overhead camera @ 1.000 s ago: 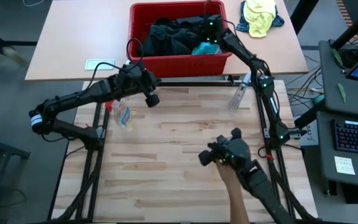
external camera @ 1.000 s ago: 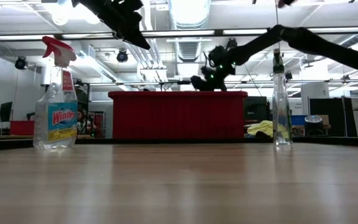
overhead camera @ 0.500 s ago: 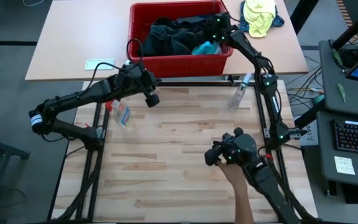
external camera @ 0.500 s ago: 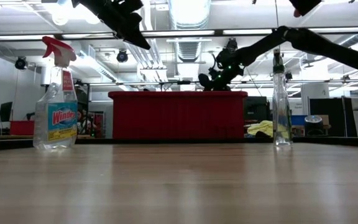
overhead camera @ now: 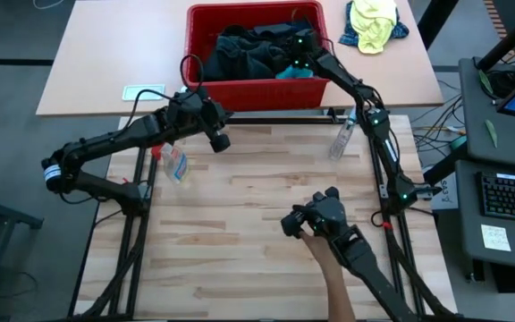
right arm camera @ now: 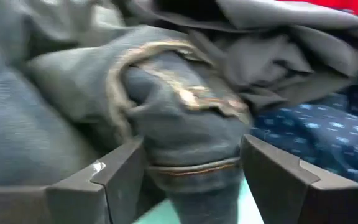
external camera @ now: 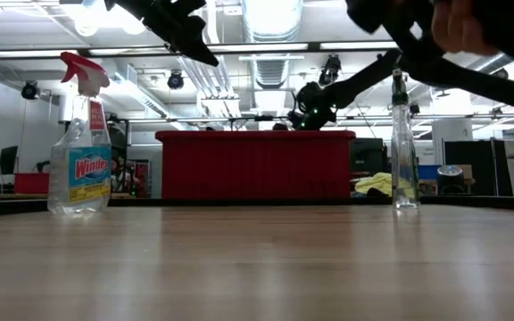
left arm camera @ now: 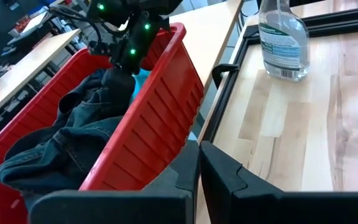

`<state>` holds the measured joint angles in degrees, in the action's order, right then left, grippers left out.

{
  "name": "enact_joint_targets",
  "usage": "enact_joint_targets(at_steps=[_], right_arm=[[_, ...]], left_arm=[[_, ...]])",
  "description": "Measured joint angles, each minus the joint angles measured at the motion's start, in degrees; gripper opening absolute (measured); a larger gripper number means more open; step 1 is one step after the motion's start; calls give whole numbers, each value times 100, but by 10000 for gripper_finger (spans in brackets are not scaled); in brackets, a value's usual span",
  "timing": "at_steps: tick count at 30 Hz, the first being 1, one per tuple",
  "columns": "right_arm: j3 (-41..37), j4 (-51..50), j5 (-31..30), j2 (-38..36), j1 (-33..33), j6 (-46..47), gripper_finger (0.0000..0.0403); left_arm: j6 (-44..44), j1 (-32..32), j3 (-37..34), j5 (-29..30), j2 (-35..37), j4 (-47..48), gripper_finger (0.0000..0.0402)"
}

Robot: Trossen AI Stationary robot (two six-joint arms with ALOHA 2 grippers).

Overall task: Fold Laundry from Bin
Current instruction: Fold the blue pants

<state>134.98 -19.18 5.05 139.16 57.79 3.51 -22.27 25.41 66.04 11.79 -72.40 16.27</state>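
Red plastic bin on the tan surface beyond the far edge of the wooden surface, holding the laundry: a heap of crumpled dark garments, among them stitched dark denim, a grey cloth, a navy piece with pale dots and a turquoise one. The right tool reaches into the bin's right half, down in the heap; its fingers stand apart with a fold of the denim between them, not yet clamped. The left tool hangs over the wooden surface's far edge, just short of the bin's near wall, its fingers closed together on nothing. A Windex spray bottle lies near the left edge, a clear spray bottle near the far right corner. A person's hand holds a third, handheld tool over the near right part.
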Motion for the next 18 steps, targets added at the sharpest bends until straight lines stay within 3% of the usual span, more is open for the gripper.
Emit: enact_joint_targets(at_steps=[3,6,9,14,18], right_arm=[[0,114,216,137,34,-51,239],[7,312,873,278,46,-49,211],[28,540,1321,378,49,-59,160],[27,688,1348,394,68,-393,38],[-15,1044,1780,371,91,-291,19]], left_arm=[[-66,0,-6,-42,0,-12,0],[-106,0,-7,-42,0,-22,0],[-122,0,-9,-42,0,-39,0],[-126,0,-13,-42,0,-43,0],[-126,0,-19,-42,0,-43,0]])
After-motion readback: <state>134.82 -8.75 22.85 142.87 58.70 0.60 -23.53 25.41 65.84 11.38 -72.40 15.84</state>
